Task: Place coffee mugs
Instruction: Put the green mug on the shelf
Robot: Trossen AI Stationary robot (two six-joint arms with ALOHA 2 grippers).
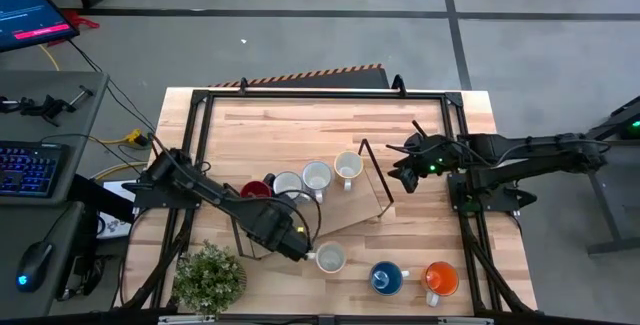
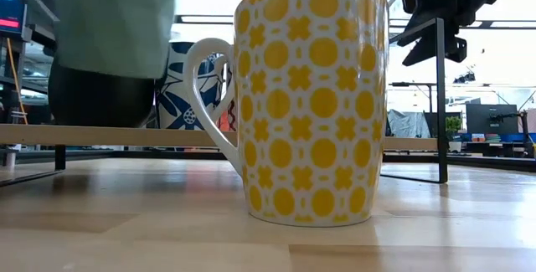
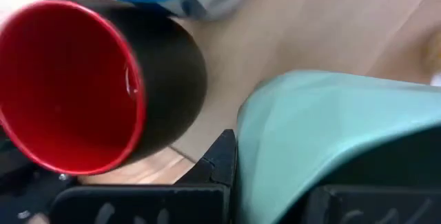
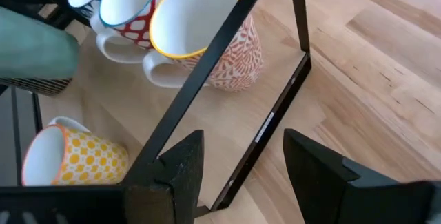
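Note:
My left gripper [image 1: 290, 231] is shut on a teal-green mug [image 2: 113, 17], which is in the air over the wooden shelf [image 2: 126, 135], beside a dark mug with a red inside [image 3: 76, 86]. Three pale mugs [image 1: 317, 175] continue that row on the shelf. On the table stand a yellow-patterned mug [image 2: 310, 96], a blue mug [image 1: 386, 278] and an orange mug [image 1: 441, 278]. My right gripper [image 1: 403, 172] hangs open above the right end of the shelf's black frame [image 4: 227, 65], touching nothing. My left gripper holds the teal-green mug at its upper edge [image 3: 251, 124], coming from above and pointing steeply down. One dark finger [image 3: 219, 156] lies against the mug's outer wall; the other is inside the mug, hidden by it. The mug hangs below the fingers, clear of the shelf.
A potted green plant [image 1: 208, 277] stands at the near left corner. The black frame [image 1: 375, 180] rises at the shelf's right end. Bare tabletop lies along the far side [image 1: 320, 120] and between the yellow-patterned and blue mugs.

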